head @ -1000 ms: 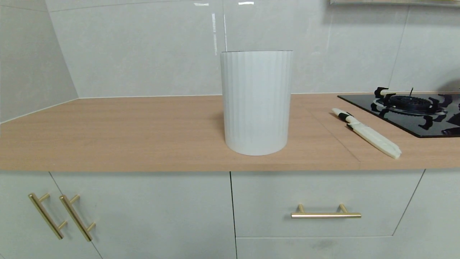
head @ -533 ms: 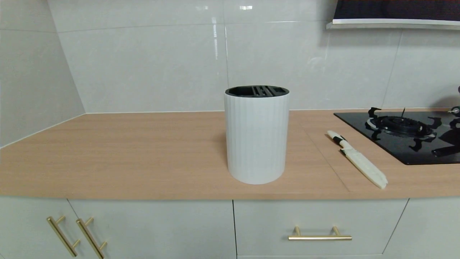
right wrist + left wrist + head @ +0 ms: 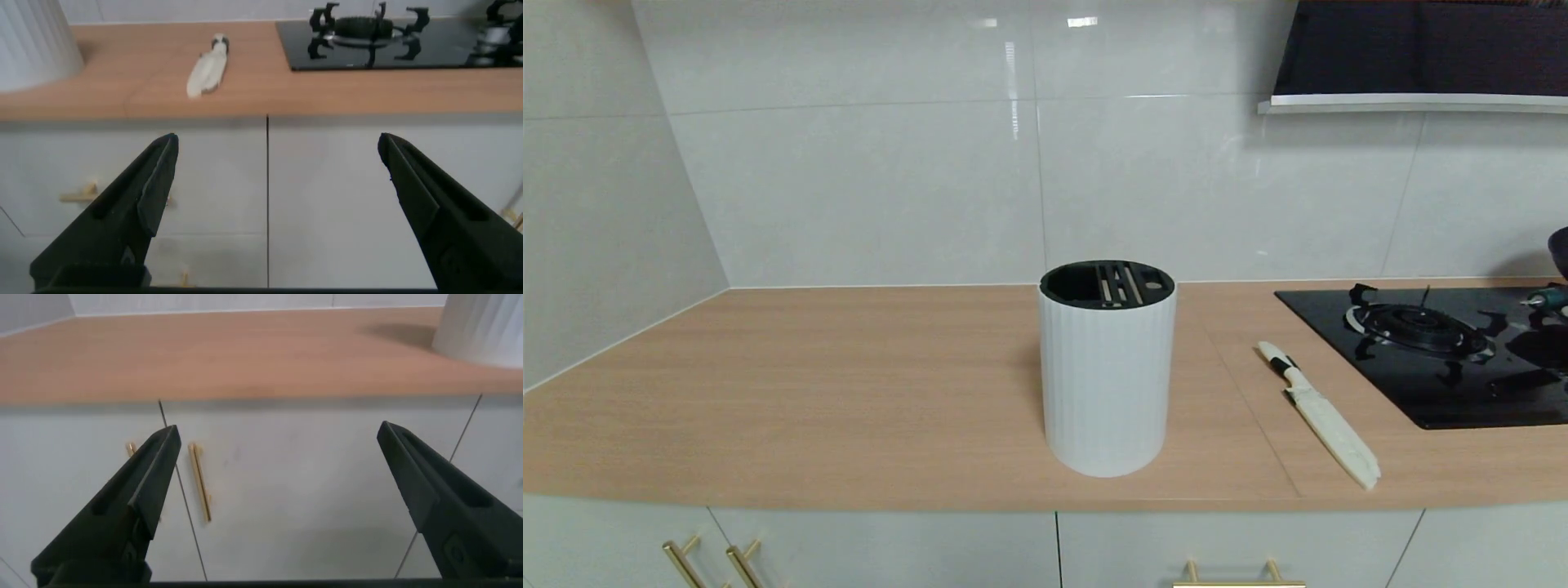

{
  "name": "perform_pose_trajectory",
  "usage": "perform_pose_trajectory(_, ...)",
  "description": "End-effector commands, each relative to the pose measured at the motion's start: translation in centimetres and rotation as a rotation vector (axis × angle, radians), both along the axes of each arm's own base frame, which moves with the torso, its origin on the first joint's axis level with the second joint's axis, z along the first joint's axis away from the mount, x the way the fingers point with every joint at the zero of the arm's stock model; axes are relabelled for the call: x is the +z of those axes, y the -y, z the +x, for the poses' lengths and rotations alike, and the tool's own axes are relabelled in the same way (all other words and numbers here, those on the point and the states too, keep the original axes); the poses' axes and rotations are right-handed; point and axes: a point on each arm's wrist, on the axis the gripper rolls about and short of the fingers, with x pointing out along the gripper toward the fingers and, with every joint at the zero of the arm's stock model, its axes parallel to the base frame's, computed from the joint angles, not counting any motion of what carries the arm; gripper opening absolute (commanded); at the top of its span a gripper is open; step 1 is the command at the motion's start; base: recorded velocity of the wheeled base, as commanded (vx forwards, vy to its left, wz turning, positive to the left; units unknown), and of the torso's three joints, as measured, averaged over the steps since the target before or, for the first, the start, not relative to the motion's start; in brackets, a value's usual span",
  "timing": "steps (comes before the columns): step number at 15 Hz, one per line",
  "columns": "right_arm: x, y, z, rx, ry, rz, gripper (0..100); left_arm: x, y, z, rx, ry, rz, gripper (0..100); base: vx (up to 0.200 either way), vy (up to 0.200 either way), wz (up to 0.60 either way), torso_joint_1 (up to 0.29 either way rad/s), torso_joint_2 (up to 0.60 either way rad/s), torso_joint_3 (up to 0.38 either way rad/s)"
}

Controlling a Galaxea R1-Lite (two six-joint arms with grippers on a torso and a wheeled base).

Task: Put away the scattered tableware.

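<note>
A white ribbed holder [image 3: 1107, 380] with a black slotted top stands on the wooden counter [image 3: 849, 392], near its front edge. A knife [image 3: 1319, 415] with a pale blade and a white and black handle lies flat to the holder's right, between it and the stove. In the right wrist view the knife [image 3: 207, 69] lies on the counter above my right gripper [image 3: 278, 196], which is open below counter height, facing the cabinet fronts. My left gripper [image 3: 282, 490] is open too, in front of the cabinet doors, with the holder [image 3: 482, 331] on the counter above.
A black gas stove [image 3: 1437, 351] takes up the counter's right end, with a range hood [image 3: 1413, 57] above it. Tiled walls close the back and the left side. White cabinet doors with gold handles [image 3: 711, 563] sit under the counter.
The head camera has risen, so the whole picture shifted down and the holder's black top came into sight. The holder and the knife have not moved on the counter.
</note>
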Motion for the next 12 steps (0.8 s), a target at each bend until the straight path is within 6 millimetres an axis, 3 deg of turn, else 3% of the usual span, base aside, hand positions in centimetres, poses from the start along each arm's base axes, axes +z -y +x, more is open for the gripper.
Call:
perform_pose_trajectory(1, 0.01, 0.0, 0.01, 0.0, -0.001, 0.0, 100, 0.0, 0.0, 0.0, 0.0, -0.001, 0.0, 100, 0.0, 0.0, 0.0, 0.232, -0.5, -0.276)
perform_pose_trajectory(12, 0.01, 0.0, 0.01, 0.0, -0.001, -0.002, 100, 0.0, 0.0, 0.0, 0.0, -0.001, 0.0, 100, 0.0, 0.0, 0.0, 0.251, -0.54, -0.293)
